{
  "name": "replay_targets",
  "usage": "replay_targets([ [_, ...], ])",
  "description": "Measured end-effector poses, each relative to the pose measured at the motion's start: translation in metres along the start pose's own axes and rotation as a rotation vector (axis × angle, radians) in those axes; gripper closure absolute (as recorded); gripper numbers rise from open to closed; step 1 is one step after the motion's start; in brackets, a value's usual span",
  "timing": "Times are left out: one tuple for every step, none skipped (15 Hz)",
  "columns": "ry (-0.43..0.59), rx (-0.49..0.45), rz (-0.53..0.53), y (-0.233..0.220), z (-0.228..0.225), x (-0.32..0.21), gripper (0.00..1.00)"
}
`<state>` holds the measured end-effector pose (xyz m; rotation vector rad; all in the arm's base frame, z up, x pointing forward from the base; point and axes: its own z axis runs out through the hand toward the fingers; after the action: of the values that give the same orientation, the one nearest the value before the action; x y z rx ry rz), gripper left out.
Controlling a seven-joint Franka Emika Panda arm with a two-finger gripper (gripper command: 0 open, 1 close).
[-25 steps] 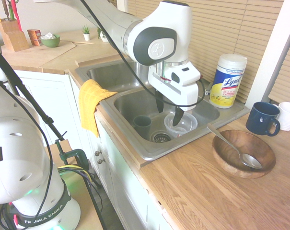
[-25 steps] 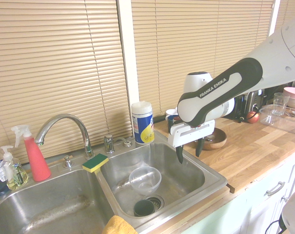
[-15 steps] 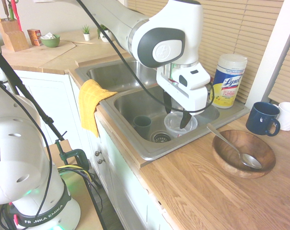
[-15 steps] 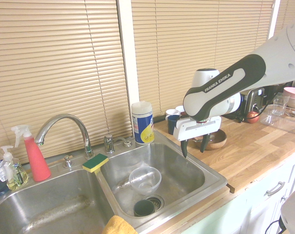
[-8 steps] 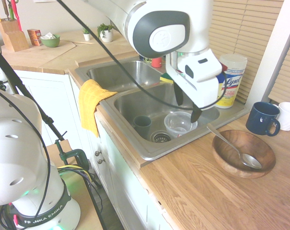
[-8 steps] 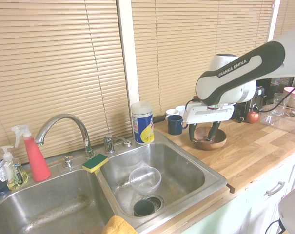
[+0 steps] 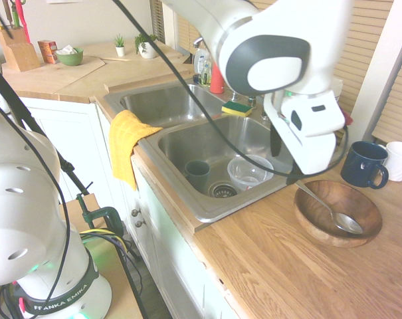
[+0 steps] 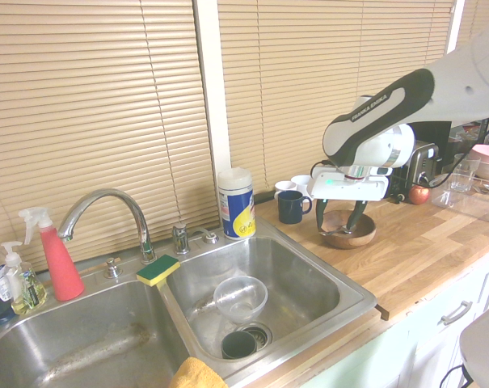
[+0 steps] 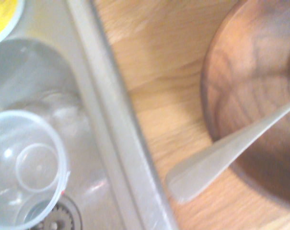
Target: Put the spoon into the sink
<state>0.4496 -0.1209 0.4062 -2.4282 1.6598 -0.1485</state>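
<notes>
Presently the pincer (image 8: 339,232), spread wide and gripping nothing, risks nudging the wooden bowl (image 7: 338,214) or knocking loose the slim spoon (image 7: 328,207), which leans inside it with its handle over the rim towards the sink (image 7: 212,216), if it descends off-line.

Three mugs (image 8: 290,207), two basins (image 8: 256,283) (one sponge (image 8: 158,270)).

white rounded arm | dark grey side panels | white "FRANKA EMIKA" lettering
</notes>
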Motion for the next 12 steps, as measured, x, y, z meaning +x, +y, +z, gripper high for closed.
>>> replay_targets([
  [-0.005,0.000,0.014,-0.001,0.004,0.006,0.00],
  [-0.007,0.002,0.030,-0.002,0.008,0.012,0.00],
  [-0.006,0.004,0.046,-0.002,0.012,0.020,0.00],
  [-0.001,0.008,0.060,-0.003,0.015,0.028,0.00],
  [0.001,0.010,0.073,-0.004,0.018,0.035,0.00],
  [0.003,0.011,0.084,-0.005,0.021,0.041,0.00],
  [0.001,0.011,0.092,-0.008,0.026,0.045,0.00],
  [-0.001,0.008,0.099,-0.011,0.033,0.048,0.00],
  [0.001,0.011,0.114,-0.014,0.039,0.052,0.00],
  [0.005,0.016,0.130,-0.016,0.044,0.058,0.00],
  [0.005,0.021,0.146,-0.016,0.047,0.063,0.00],
  [0.006,0.029,0.161,-0.016,0.048,0.067,0.00],
])
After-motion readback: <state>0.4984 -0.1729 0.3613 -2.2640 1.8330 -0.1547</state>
